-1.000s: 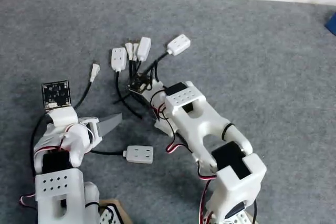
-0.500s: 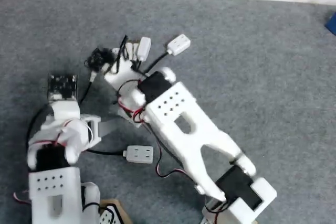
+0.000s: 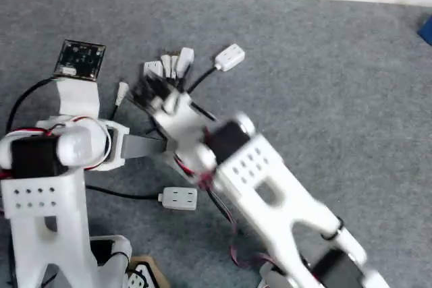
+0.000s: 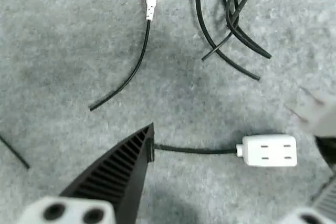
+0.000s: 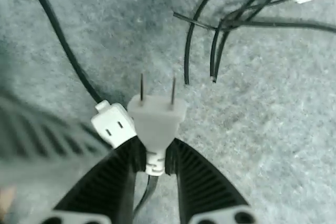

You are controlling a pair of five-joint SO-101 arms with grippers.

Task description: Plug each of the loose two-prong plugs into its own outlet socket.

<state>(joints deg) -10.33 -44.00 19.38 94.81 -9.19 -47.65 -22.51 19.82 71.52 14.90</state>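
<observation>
Grey, felt-like carpet covers the worktop (image 3: pixel 324 65). The left pincer (image 3: pixel 148 146) is released and holds nothing. The right pincer (image 5: pixel 156 156) is clenched on a smooth white plug (image 5: pixel 156 113), long axis and thin metal prongs (image 5: pixel 142 85) aimed straight away from it. A blocky white socket (image 5: pixel 112 124) sits just beside the plug, its slots facing up, and the plug likely needs turning.

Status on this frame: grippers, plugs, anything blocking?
Right gripper shut on two-prong plug, prongs forward. Left gripper open, empty, over outlet socket. Loose cords tangled ahead.
</observation>
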